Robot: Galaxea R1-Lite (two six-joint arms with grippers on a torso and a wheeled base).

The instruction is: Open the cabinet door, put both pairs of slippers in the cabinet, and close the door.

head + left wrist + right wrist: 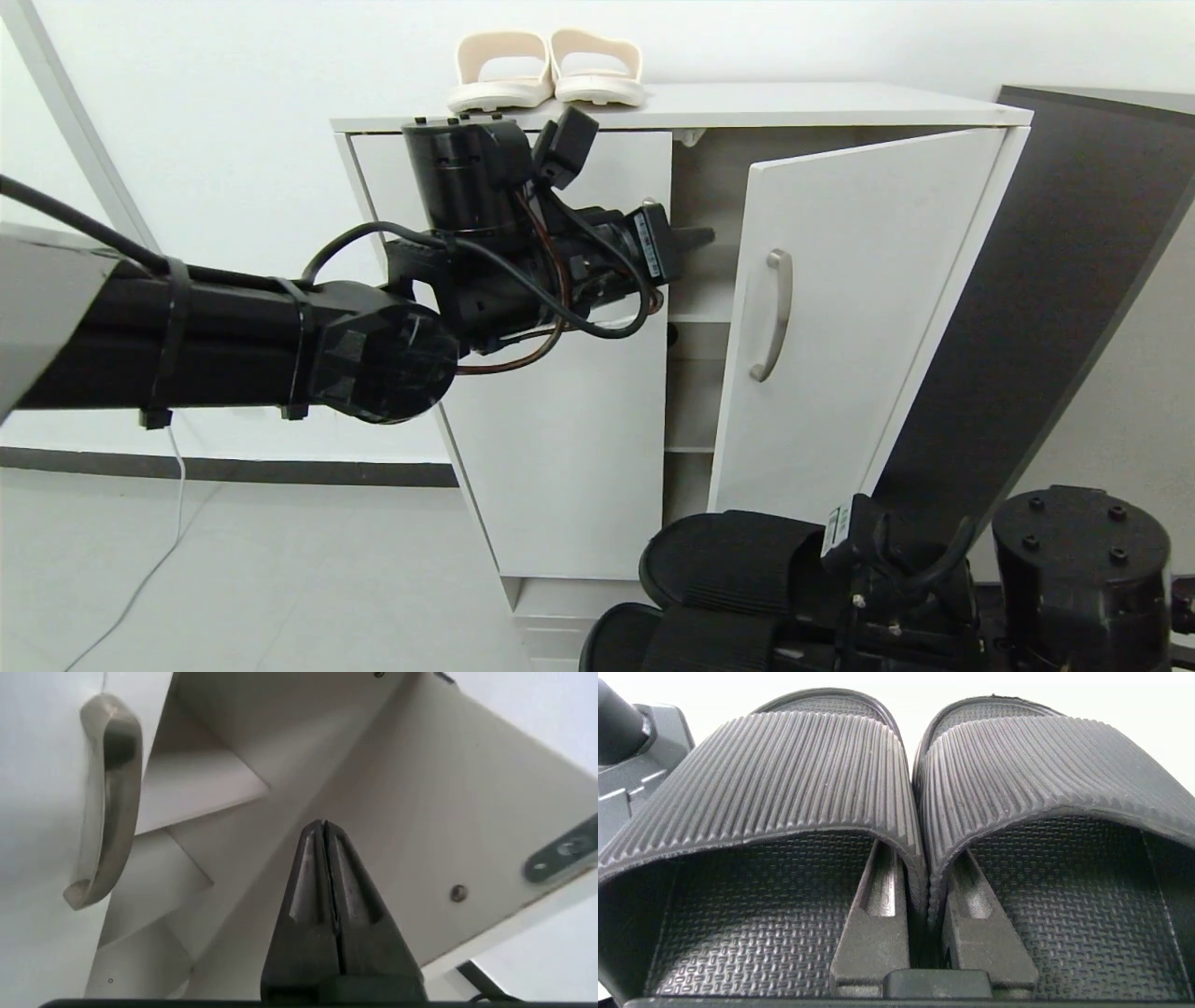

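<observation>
Black slippers [813,775], side by side, sit clamped by their inner walls in the right pincer [910,873], low before the cabinet [560,448]. Left pincer [324,845], jaws pressed together on nothing, pokes into the gap beside the door [859,308], which stands ajar; beige slippers [546,70] rest on the cabinet's top

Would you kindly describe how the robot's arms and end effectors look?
Both arms are black with rounded joints. The left arm carries tied-on black cables, a brown cable at the wrist and a white label. The left end effector has dark tapered fingers. The right arm shows a bolted cap and a white label; the right end effector has grooved grey fingers.
</observation>
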